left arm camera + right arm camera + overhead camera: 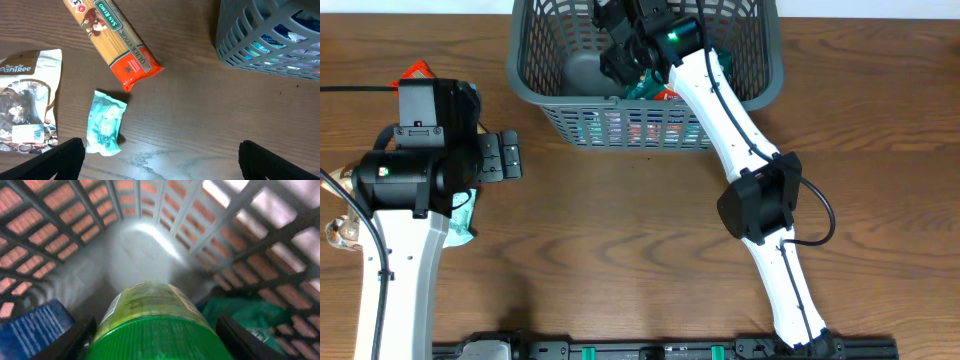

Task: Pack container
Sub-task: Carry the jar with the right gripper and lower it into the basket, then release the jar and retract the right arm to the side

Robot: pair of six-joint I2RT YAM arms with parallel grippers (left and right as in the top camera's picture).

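The dark grey slatted container point(535, 88) stands at the back middle of the table; its corner shows in the left wrist view point(250, 45). My right gripper point(622, 58) reaches down inside it and is letting go of a jar with a green lid point(150, 315), just above the container's floor near a corner point(60, 230). A blue packet point(35, 330) and a green bag point(245, 312) lie in the container beside the jar. My left gripper point(506, 156) is open and empty above bare table point(160, 162), left of the container.
On the table at the left lie a long pasta packet with a red end point(120, 47), a small teal packet point(105, 122) and a clear snack bag with a brown label point(25, 100). The teal packet also shows under my left arm point(463, 215).
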